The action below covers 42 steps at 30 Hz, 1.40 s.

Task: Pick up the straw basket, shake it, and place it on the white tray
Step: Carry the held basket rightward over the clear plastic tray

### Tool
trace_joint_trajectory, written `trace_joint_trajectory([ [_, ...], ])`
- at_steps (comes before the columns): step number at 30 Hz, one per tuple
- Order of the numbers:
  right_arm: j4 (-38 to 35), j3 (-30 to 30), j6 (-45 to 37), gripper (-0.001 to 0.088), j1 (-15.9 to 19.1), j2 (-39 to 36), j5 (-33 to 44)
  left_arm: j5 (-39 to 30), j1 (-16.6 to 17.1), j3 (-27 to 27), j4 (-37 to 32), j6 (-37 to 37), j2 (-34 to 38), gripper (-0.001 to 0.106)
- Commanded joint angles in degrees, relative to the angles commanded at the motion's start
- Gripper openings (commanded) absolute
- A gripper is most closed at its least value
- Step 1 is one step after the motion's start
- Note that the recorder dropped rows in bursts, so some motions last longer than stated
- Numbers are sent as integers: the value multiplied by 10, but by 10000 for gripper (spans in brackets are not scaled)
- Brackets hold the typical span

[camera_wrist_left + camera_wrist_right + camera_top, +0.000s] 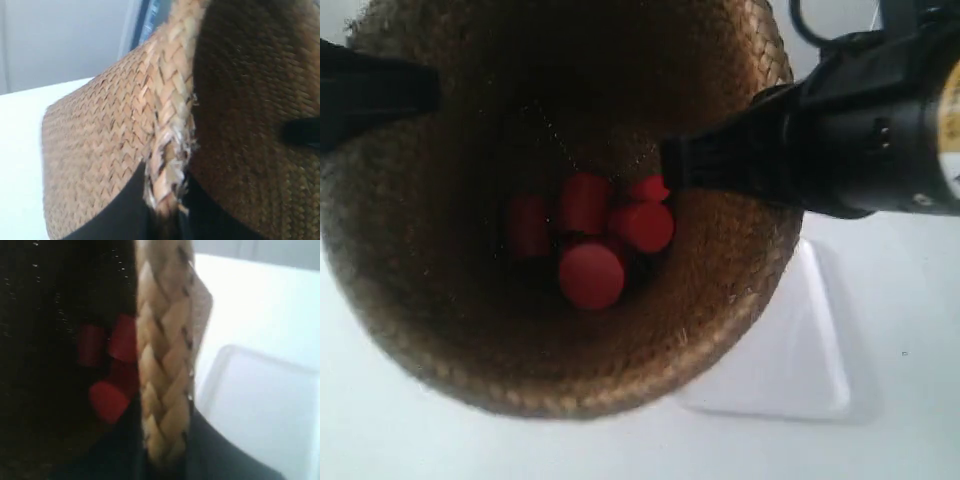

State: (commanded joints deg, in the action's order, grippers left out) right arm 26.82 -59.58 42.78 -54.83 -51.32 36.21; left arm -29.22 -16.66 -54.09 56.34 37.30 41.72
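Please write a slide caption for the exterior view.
Two grippers hold a straw basket by its rim, red cylinders inside, partly hiding a white tray.

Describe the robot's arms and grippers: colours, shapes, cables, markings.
The arm at the exterior view's right is black: a bulky housing narrowing to the tip, a black cable looping above, a yellowish label at its edge. The arm at the exterior view's left shows a plain black wedge. The left gripper's fingers and the right gripper's fingers are plain black.

All views soft, blurred. Straw basket [440,330] interior dark, underexposed; white surface [880,440] bright, washed out. Faint shadow beside white tray [800,350].
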Motion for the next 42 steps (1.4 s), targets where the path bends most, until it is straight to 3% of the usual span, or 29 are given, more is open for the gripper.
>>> trace_joint_trajectory([
  [2,91,33,38,0,0,2,-73,63,0,22,-27,6,-4,0],
  [4,277,68,196,0,20,-37,-66,159,0,64,-41,-2,23,0],
  [5,333,71,265,0,29,-62,-36,182,0,75,-41,-4,39,0],
  [6,323,63,261,0,30,-79,17,166,0,71,-38,-19,46,0],
  [8,229,36,199,0,15,-66,54,77,0,44,-39,-21,35,0],
  [9,158,19,138,0,2,-41,40,31,0,26,-42,-8,20,0],
  [11,101,9,90,0,-22,2,-20,-4,0,7,-41,-4,-9,0],
  [13,124,17,88,0,-32,26,-61,26,0,17,-46,16,-25,0],
  [14,179,33,104,0,-29,21,-64,62,0,35,-53,23,-26,0],
  [16,341,76,224,0,-13,-27,-26,168,0,80,-68,22,-2,0],
  [18,409,95,300,0,-3,-72,50,200,1,104,-57,-5,31,0],
  [20,313,68,268,0,-21,-65,92,123,-1,83,-45,-37,28,0],
  [22,184,48,179,0,-53,-19,63,28,-1,49,-45,-37,3,0],
  [23,165,49,162,0,-64,1,27,18,-1,41,-42,-37,-6,0],
  [24,173,57,158,0,-73,20,-14,28,-1,40,-40,-35,-13,0],
  [26,280,96,203,0,-70,18,-59,98,-1,60,-51,-13,-8,0],
  [28,437,134,345,0,-56,-28,-2,169,0,94,-67,-16,29,0],
  [29,470,139,370,0,-52,-45,38,175,0,98,-77,-16,43,0],
  [30,461,134,362,0,-52,-58,82,156,0,95,-76,-20,50,0],
  [32,364,97,302,0,-69,-42,118,85,0,68,-73,-33,42,0],
  [34,265,59,256,0,-94,2,68,18,0,33,-70,-39,17,0],
  [35,249,55,248,0,-103,23,34,14,0,21,-70,-51,7,0],
  [37,268,65,248,0,-113,40,-23,36,0,14,-70,-65,-4,0],
  [38,313,76,256,0,-111,33,-5,59,0,21,-79,-65,-4,0],
  [40,420,112,348,0,-94,-22,95,126,0,52,-98,-65,27,0],
  [42,437,128,370,0,-74,-72,135,135,0,68,-100,-75,66,0],
])
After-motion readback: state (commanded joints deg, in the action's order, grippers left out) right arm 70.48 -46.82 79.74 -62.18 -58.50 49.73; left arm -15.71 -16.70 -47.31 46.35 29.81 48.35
